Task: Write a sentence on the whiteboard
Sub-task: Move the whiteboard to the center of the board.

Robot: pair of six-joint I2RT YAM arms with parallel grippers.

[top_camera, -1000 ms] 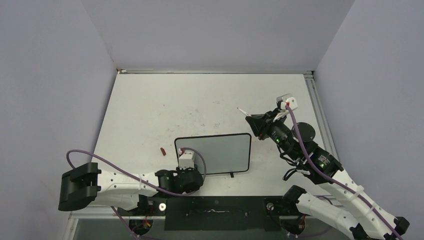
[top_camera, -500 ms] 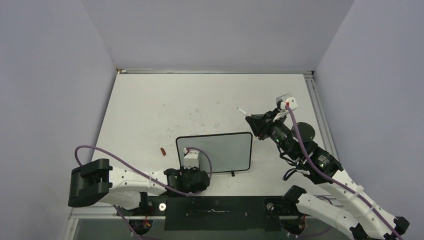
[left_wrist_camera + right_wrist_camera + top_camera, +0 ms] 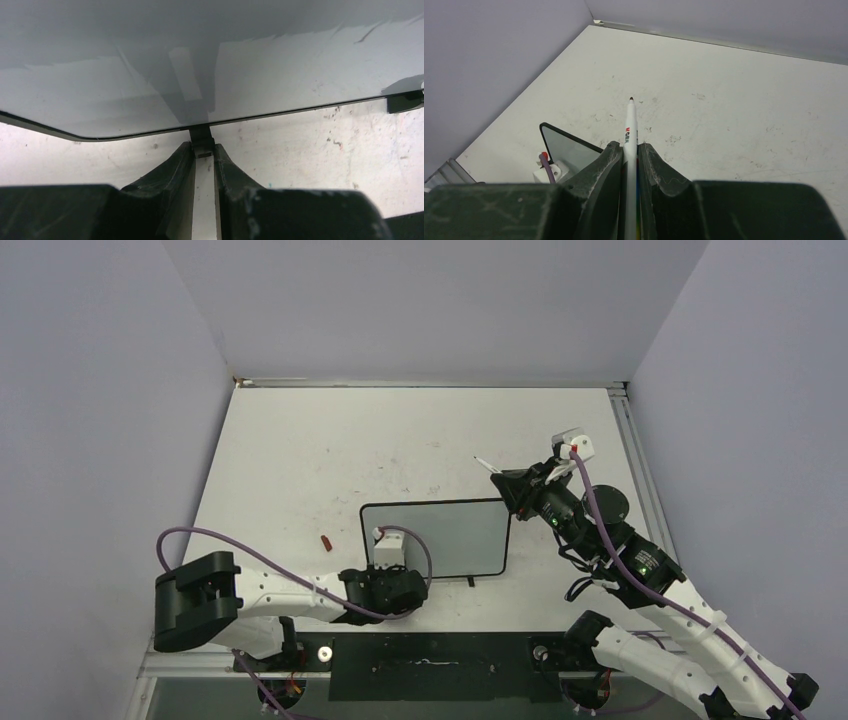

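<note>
Lilac-grey walls box in one scuffed white table [image 3: 300,460] carrying one whiteboard [image 3: 460,535] near the front centre, one small red piece [image 3: 323,541] to its left, and two arms. At the board's near edge the left gripper [image 3: 202,149] is pinched almost closed on one of its two black feet [image 3: 201,136]. The right gripper [image 3: 628,147] clamps one white marker [image 3: 630,120], whose print is too small to read. Since a second ago the board has slid slightly right.

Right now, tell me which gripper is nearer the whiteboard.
Left. The left gripper pinches a near foot of the whiteboard; the right gripper, holding a marker, hangs by its far right corner.
</note>
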